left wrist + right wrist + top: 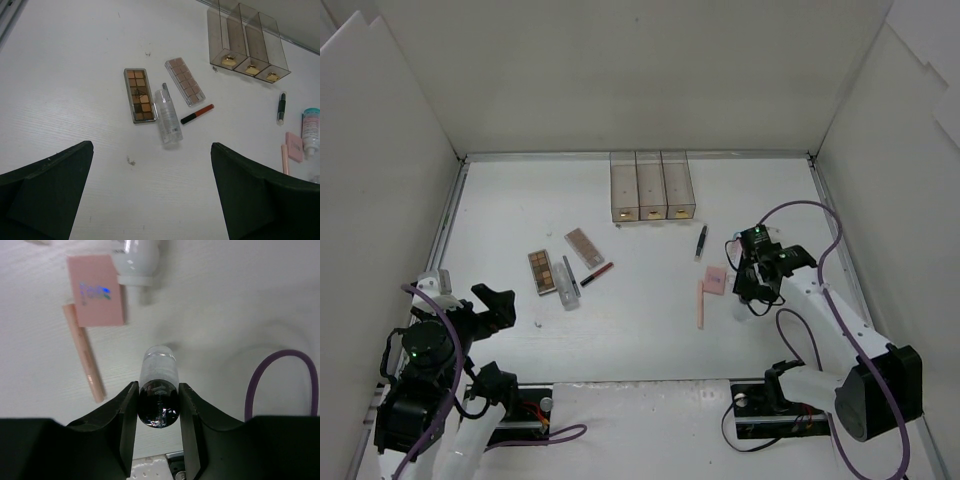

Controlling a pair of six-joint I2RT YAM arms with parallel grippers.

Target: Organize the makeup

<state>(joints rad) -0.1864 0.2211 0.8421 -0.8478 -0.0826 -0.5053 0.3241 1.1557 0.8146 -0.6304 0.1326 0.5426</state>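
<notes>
Fingers of the right gripper (158,392) are drawn narrow and press against both sides of the dark cap of a small vial (159,365); its clear body pokes out past the tips over the table (240,300). I take the clear box (652,185) at the back of the table as my marker. This grip sits well in front of the box and off to its right. Just beside it, toward the box, lie a pink pad (95,290), a pink stick (85,357) touching the pad's edge, and a white bottle (136,257). A black pencil (701,241) rests near the box's right front corner. In front of the box and to its left I see a brown palette (140,95), a paler palette (185,81), a clear tube (167,117) touching the brown one, and a red pencil (197,114). The left gripper (152,160) hangs far to the front left of the box, jaws spread wide and holding nothing.
</notes>
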